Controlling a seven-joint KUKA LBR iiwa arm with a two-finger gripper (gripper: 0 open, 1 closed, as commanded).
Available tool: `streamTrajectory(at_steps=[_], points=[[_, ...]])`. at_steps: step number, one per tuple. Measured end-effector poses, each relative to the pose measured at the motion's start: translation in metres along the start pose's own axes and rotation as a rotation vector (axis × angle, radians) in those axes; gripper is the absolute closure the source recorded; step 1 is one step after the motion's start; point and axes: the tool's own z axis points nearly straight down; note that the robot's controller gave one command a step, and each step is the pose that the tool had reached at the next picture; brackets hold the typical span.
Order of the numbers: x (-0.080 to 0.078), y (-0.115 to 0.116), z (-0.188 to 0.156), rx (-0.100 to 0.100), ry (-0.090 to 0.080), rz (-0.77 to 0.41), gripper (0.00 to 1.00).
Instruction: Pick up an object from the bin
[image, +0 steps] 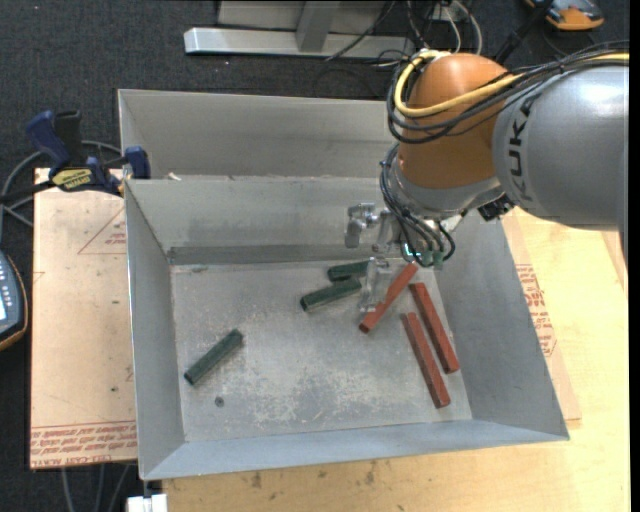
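Slanting toward upper right, red stick (395, 290) lies at tool (373, 292).

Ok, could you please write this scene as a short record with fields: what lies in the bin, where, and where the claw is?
container: grey metal bin
green sticks: three; lone green stick at lower left of the floor; green pair near the middle
red sticks: three; slanted red stick right of the green pair; red pair side by side at right
claw: low over the slanted red stick's lower half, next to the green pair
held thing: cannot tell
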Motion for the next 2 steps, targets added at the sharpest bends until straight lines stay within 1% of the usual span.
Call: streamTrajectory(at_steps=[1,2], points=[[-0.013,0.001,0.131,0.000,-0.002,-0.188,0.00],[-0.013,0.017,0.096,0.000,-0.012,-0.286,0.00]])
